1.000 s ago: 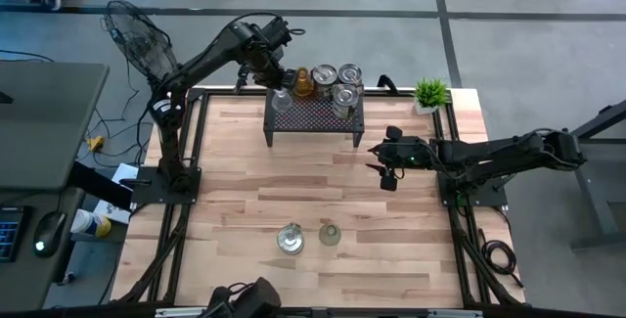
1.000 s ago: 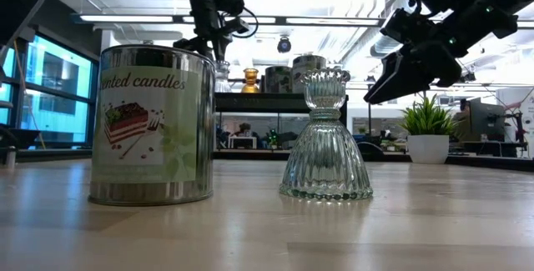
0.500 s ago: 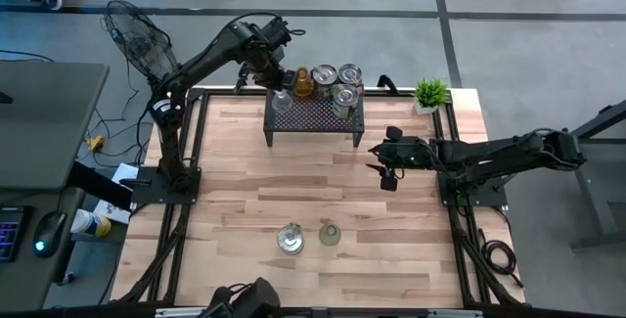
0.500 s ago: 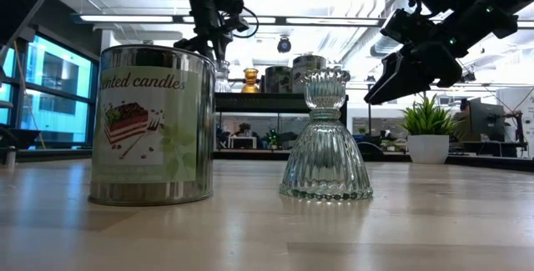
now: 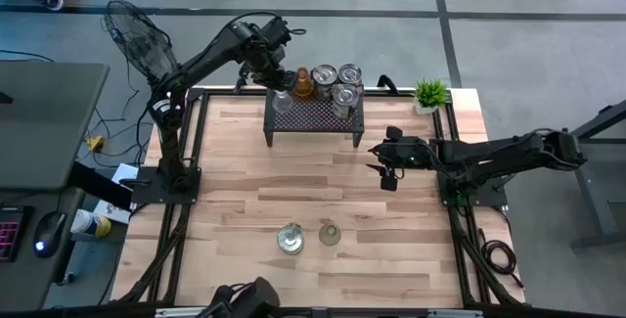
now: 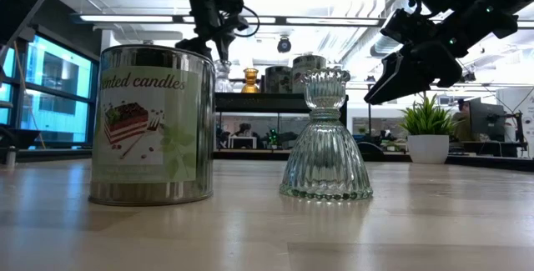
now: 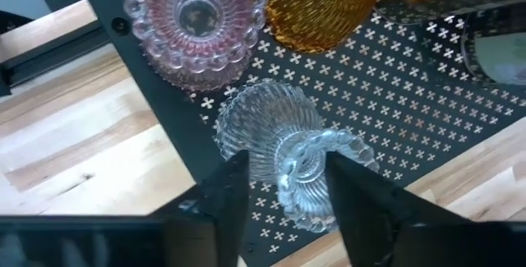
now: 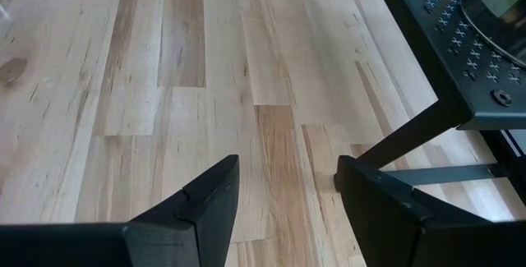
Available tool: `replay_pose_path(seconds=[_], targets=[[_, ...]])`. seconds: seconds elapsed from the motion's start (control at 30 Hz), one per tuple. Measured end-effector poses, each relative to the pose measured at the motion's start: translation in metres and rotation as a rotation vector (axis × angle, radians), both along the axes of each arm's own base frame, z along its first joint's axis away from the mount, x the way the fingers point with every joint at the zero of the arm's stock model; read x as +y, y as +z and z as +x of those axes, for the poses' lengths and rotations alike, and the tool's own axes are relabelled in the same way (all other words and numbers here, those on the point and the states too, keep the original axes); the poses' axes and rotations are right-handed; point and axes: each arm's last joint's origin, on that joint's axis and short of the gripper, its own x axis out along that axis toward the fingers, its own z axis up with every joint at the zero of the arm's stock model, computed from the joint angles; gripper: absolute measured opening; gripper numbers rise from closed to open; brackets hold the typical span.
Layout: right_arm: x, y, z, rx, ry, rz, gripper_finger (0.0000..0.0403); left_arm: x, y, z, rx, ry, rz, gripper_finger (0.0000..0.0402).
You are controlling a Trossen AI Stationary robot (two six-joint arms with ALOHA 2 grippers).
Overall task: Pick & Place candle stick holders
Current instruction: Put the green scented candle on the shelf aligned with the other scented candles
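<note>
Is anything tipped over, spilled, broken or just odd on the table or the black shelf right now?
Nothing stands out. The clear ribbed holder stands upright on the black perforated shelf, between the left gripper fingers. The pink holder and amber holder sit upright beside it. On the table, the candle tin and glass holder stand upright.

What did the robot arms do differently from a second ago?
The left gripper at the black shelf opened a little and its fingers look spread around the clear glass holder, which stands on the shelf; it seems to be letting go. The right gripper stayed open over the table. The candle tin and the ribbed glass holder did not move.
</note>
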Motion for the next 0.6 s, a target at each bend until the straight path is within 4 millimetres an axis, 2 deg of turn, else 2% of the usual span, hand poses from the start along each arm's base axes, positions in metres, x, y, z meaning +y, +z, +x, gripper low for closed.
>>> replay_pose_path(seconds=[0.2, 0.4, 0.6], targets=[[0.000, 0.000, 0.000, 0.001, 0.001, -0.001, 0.0199, 0.000, 0.001, 0.001, -0.021, -0.009, -0.016, 0.0198], [0.000, 0.000, 0.000, 0.000, 0.000, -0.001, 0.0199, 0.000, 0.001, 0.000, -0.004, 0.000, 0.001, 0.0198], [0.000, 0.000, 0.000, 0.000, 0.000, -0.001, 0.0199, -0.001, 0.019, -0.005, 0.015, 0.028, 0.078, 0.0193]])
